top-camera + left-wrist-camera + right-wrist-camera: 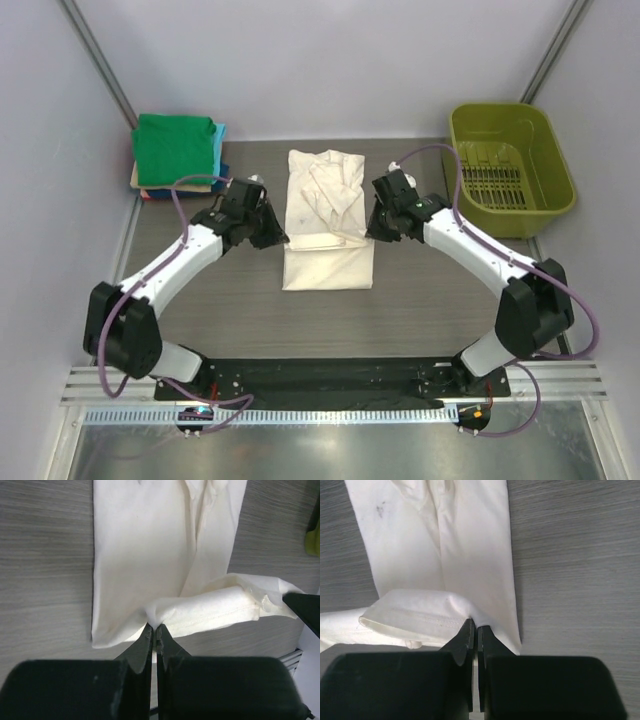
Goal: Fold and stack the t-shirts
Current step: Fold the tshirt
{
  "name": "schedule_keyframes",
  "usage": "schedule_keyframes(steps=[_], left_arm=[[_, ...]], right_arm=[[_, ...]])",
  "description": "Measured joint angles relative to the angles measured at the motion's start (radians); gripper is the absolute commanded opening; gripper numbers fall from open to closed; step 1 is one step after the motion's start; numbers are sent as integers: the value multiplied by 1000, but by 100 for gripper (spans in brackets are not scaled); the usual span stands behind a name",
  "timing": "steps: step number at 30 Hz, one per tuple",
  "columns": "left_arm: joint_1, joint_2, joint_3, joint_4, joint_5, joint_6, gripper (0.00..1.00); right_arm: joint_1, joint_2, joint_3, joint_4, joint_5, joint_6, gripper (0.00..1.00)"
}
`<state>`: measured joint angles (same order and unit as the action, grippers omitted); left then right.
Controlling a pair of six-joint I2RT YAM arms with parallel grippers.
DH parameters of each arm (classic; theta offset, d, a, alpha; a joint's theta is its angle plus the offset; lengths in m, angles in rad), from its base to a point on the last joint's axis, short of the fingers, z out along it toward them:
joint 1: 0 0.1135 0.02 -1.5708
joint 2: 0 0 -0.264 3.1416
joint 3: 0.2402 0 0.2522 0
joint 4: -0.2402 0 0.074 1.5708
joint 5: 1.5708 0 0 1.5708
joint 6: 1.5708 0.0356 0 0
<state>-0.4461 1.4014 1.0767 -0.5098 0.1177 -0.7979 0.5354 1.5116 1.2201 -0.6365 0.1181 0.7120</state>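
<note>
The whole table [240, 310] is seen from high above its near edge, looking down and toward the far wall [330, 60]. Each wrist view is taken from close behind its own jaws, aimed steeply down at the table. The cream t-shirt [328, 220] is shared by all three views; each wrist view is filled with part of it.
</note>
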Motion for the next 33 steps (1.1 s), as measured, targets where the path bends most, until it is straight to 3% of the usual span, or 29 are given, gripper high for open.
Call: schedule_keyframes(steps=[10,11,13,14,15,17,18,22,24,26,30,33], left_arm=[[87,272,126,50,87,51,0],[93,294,140,47,89,52,3],[109,360,190,45,100,61,18],[121,411,234,39,109,68,24],[132,461,282,20,119,72,45],[158,592,431,-17,147,84,54],[172,670,533,-60,161,83,59],[210,929,981,-229,167,107,61],[222,930,1047,-287,159,116,61],[225,858,1007,-299,151,122,60],[216,575,726,-270,143,128,60],[202,365,523,-250,136,140,59]], right_arm=[[-66,216,100,30,-74,-76,1],[-71,241,118,30,-80,-81,8],[-85,304,166,32,-94,-88,20],[-95,343,196,35,-105,-92,45],[-108,387,233,31,-116,-94,57],[-142,498,358,-6,-139,-110,73],[-158,561,447,-32,-145,-116,75],[-211,728,730,-86,-163,-146,77],[-233,721,768,-105,-160,-162,77],[-243,660,718,-100,-156,-166,76],[-225,366,366,-34,-173,-160,73],[-156,201,198,-23,-176,-151,72]])
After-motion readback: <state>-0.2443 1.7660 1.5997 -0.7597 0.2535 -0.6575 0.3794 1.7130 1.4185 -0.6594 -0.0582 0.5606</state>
